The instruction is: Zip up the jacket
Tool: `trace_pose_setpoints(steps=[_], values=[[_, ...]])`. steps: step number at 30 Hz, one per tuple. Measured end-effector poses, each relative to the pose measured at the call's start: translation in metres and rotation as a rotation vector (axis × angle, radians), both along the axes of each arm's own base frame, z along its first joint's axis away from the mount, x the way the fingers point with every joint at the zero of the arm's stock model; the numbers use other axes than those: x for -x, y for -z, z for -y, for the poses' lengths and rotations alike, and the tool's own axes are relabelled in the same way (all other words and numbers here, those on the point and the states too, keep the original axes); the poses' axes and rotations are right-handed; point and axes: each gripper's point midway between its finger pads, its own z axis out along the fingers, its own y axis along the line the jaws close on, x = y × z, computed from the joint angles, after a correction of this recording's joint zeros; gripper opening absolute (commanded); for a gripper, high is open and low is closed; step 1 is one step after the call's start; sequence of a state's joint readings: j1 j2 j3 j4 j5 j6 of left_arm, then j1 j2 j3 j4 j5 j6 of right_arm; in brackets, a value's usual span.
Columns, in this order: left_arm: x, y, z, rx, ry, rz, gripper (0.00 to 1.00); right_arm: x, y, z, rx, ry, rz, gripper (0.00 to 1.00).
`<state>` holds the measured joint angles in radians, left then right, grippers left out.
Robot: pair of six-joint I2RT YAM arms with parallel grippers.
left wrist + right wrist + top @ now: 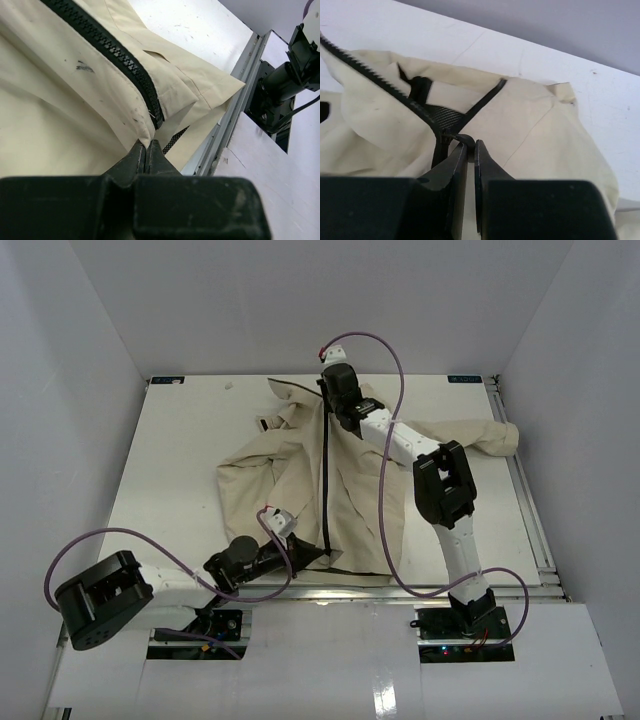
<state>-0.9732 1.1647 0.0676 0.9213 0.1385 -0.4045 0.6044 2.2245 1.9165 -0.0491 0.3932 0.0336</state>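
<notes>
Cream jacket lies spread at the middle of the table, its zip running hem to collar. The left gripper is pinched tight on the hem at the zip's lower end. The right gripper is clamped on the pull near the collar.

A cream jacket lies spread on the white table, one sleeve reaching far right, its dark zipper running straight down the front. The right gripper sits at the zipper's top, by the collar; the left gripper sits at the hem, just beside the zipper's bottom end.
</notes>
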Motion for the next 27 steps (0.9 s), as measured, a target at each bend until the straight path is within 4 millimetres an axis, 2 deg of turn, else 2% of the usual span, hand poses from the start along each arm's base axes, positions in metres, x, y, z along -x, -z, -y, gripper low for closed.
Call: trace_pose_setpoints(steps=[5,10,15,21,27], values=[[0.010,0.021,0.006,-0.061,-0.015,-0.014,0.00,-0.039,-0.003,0.029,-0.029,0.042,0.048,0.08],[0.024,0.039,0.015,-0.108,-0.016,-0.012,0.00,-0.064,-0.010,0.046,-0.049,0.039,0.110,0.08],[0.028,0.046,0.021,-0.112,-0.025,-0.005,0.00,-0.079,-0.019,0.043,-0.056,0.002,0.187,0.08],[0.027,0.039,0.022,-0.087,-0.050,0.008,0.00,-0.099,-0.031,0.029,-0.051,-0.039,0.292,0.08],[0.036,0.031,0.025,-0.064,-0.053,0.027,0.00,-0.108,-0.050,0.032,-0.045,-0.028,0.391,0.08]])
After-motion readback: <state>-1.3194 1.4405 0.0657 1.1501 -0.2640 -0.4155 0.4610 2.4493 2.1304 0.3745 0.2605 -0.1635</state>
